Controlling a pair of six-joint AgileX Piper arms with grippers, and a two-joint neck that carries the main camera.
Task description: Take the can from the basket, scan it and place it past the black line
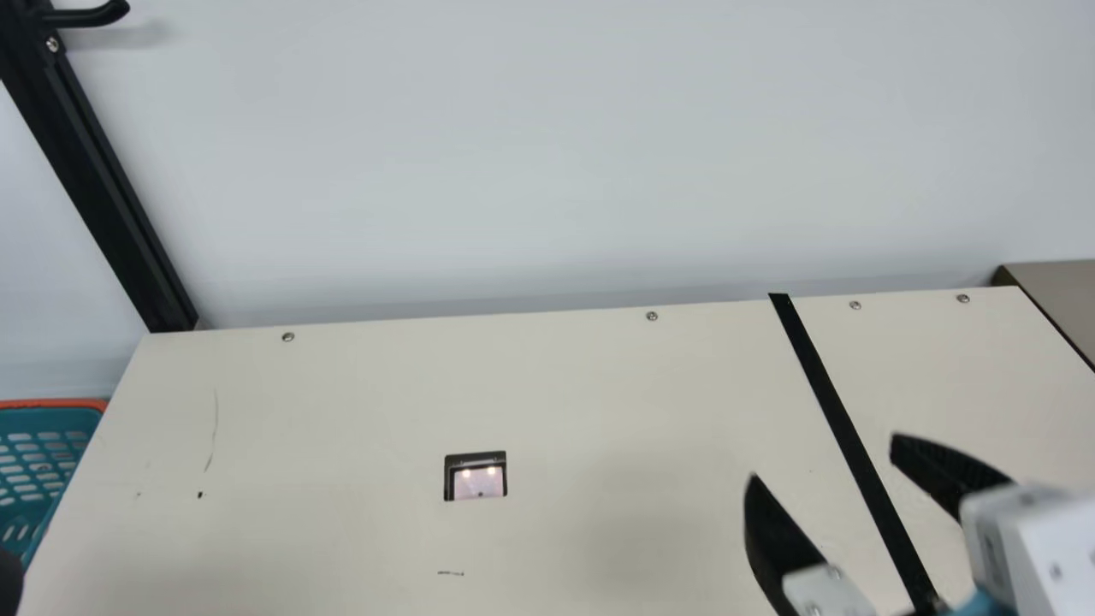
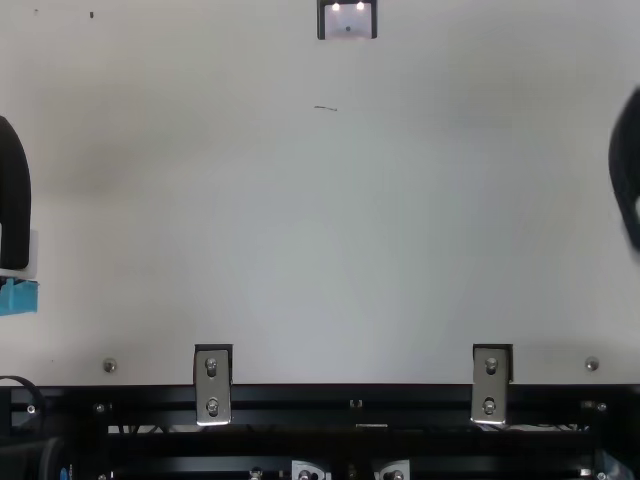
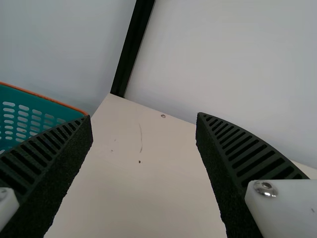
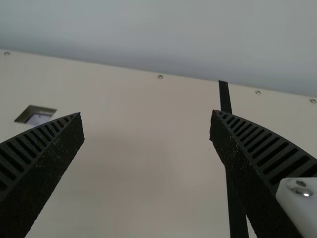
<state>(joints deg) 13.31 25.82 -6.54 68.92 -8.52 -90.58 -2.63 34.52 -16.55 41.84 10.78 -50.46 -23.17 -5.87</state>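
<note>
Right hand (image 1: 822, 458) open near the black line (image 1: 821, 385).

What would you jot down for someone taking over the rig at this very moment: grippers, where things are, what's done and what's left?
Left gripper: open, nothing between its fingers.
Right gripper: open and empty; in the main view its fingers appear either side of the black line.
Places: basket off the table's left edge, scanner set into the tabletop, line to its right. I cannot place the can.
Done: no scan or placing can be confirmed.
Left: check the basket; if the can is there, probably grasp, scan, then set it past the line.
</note>
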